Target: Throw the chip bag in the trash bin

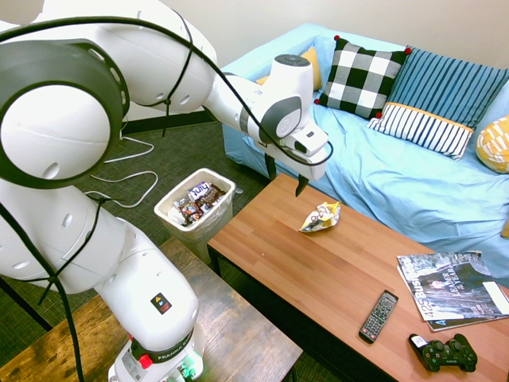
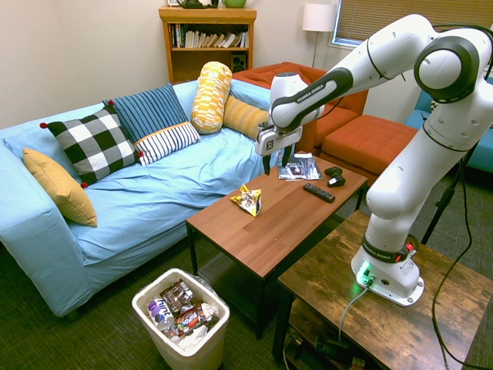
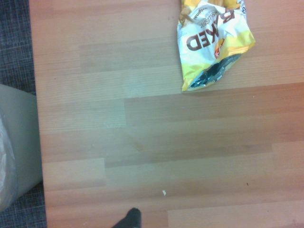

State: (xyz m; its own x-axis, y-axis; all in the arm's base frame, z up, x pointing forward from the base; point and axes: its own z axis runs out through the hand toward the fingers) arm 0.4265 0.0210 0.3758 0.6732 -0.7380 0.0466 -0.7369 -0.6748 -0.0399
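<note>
The chip bag (image 1: 321, 216), a crumpled yellow-and-white packet, lies on the wooden coffee table (image 1: 334, 278) near its sofa-side edge; it also shows as the chip bag (image 2: 249, 200) and, close up, as the chip bag (image 3: 211, 40) with dark print. My gripper (image 1: 286, 177) hangs open and empty above the table's end, a little short of the bag toward the bin; the gripper (image 2: 276, 161) stands well above the tabletop. The white trash bin (image 1: 199, 208) stands on the carpet just off the table's end, holding dark wrappers; the trash bin (image 2: 183, 316) has a clear liner.
A remote (image 1: 378, 316), a black game controller (image 1: 443, 353) and magazines (image 1: 453, 298) lie at the table's far end. A blue sofa (image 1: 398, 159) with pillows runs along the table's long side. A darker wooden side table (image 1: 199, 334) stands beside the bin.
</note>
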